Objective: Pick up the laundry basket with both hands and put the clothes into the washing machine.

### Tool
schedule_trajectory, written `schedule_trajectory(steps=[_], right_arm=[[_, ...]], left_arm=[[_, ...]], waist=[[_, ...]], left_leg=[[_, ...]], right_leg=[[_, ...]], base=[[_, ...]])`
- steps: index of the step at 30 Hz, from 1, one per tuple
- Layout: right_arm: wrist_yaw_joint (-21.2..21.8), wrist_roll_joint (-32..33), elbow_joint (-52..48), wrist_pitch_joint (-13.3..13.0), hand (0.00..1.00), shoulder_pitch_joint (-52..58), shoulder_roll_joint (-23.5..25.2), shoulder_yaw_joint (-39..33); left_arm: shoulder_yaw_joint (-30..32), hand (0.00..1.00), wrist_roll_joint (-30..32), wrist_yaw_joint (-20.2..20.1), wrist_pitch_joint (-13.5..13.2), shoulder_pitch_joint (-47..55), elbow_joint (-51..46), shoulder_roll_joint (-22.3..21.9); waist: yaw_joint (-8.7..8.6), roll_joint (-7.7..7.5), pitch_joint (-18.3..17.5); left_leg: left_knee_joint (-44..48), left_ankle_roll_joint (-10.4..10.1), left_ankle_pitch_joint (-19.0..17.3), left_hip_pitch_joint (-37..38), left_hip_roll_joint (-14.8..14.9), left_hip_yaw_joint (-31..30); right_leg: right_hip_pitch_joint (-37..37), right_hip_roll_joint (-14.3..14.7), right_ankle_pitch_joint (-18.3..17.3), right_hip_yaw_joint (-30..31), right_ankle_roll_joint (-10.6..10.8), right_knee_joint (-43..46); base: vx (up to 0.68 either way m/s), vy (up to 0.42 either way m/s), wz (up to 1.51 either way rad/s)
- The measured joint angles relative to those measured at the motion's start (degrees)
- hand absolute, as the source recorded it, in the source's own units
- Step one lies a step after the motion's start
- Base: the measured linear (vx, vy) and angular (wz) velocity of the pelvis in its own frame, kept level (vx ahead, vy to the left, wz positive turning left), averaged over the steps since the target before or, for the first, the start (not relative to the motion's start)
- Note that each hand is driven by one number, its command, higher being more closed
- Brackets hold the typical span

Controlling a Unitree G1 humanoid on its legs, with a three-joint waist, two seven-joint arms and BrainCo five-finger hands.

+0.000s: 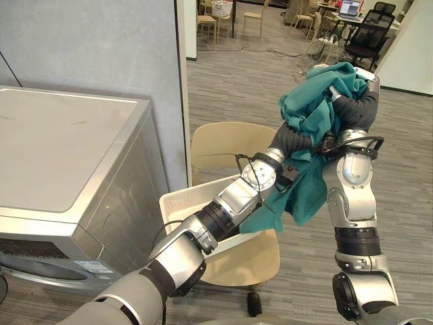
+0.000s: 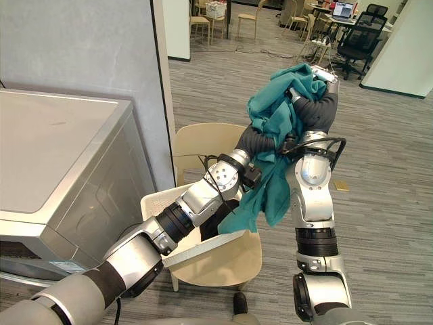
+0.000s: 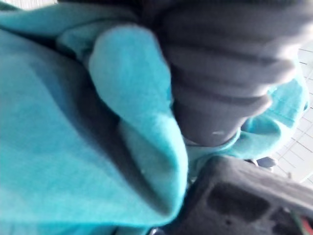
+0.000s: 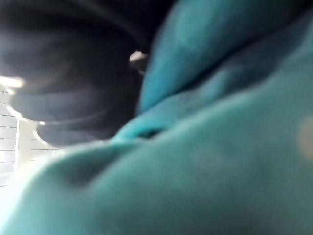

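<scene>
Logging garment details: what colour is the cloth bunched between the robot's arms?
The cloth is plain teal green, clearest in the left eye view.

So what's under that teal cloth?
Below it: a cream laundry basket on a beige chair. The teal cloth covers the left robot hand and right robot hand.

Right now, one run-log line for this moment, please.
teal cloth garment: held up, bunched around left hand and right hand | cream plastic laundry basket: on beige chair

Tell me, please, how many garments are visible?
2: a teal garment draped over the left hand and right hand, raised above the basket on the beige chair, and a black one in the basket. The left arm hides part of it, so more may lie inside.
</scene>
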Motion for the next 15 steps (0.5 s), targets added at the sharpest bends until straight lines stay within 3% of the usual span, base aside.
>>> schedule_trajectory(steps=[3, 4, 11, 15], right_arm=[[-0.1, 0.0, 0.0, 0.0, 1.00, -0.1, 0.4, 0.4], [-0.2, 0.0, 0.0, 0.0, 0.00, -0.1, 0.4, 0.7], [-0.9, 2.0, -2.8, 0.0, 0.00, -0.1, 1.1, 0.6], [-0.8, 3.4, -7.9, -1.0, 0.00, 0.8, 1.0, -4.2]], left_arm=[[-0.1, 1.00, 0.1, 0.0, 0.0, 0.0, 0.0, 0.0], [0.0, 1.00, 0.5, 0.0, 0.0, 0.0, 0.1, 0.0], [-0.1, 1.00, 1.7, -0.3, 0.1, 0.0, 0.5, -0.1], [0.7, 1.00, 3.5, -0.4, 0.1, 0.0, 0.5, -0.1]], waist=[[-0.20, -0.02, 0.0], [-0.81, -0.03, 0.0], [-1.08, -0.25, 0.2], [-0.84, -0.66, 0.4]], left_leg=[[-0.1, 0.0, 0.0, 0.0, 0.0, 0.4], [-0.2, 0.0, 0.0, 0.1, 0.0, 0.5], [-0.2, 0.0, 0.0, 0.2, 0.0, 0.7], [-0.2, 0.0, 0.0, 0.2, 0.0, 0.8]], right_leg=[[-0.4, 0.2, 0.0, 0.6, 0.0, 0.0], [-0.4, 0.2, 0.1, 0.7, 0.0, 0.0], [-0.4, 0.2, 0.1, 0.8, 0.0, 0.0], [-0.3, 0.2, 0.1, 0.7, 0.1, 0.0]], base=[[0.01, -0.016, -0.09], [0.00, 0.000, 0.00], [0.00, -0.002, 0.00], [0.00, 0.000, 0.00]])
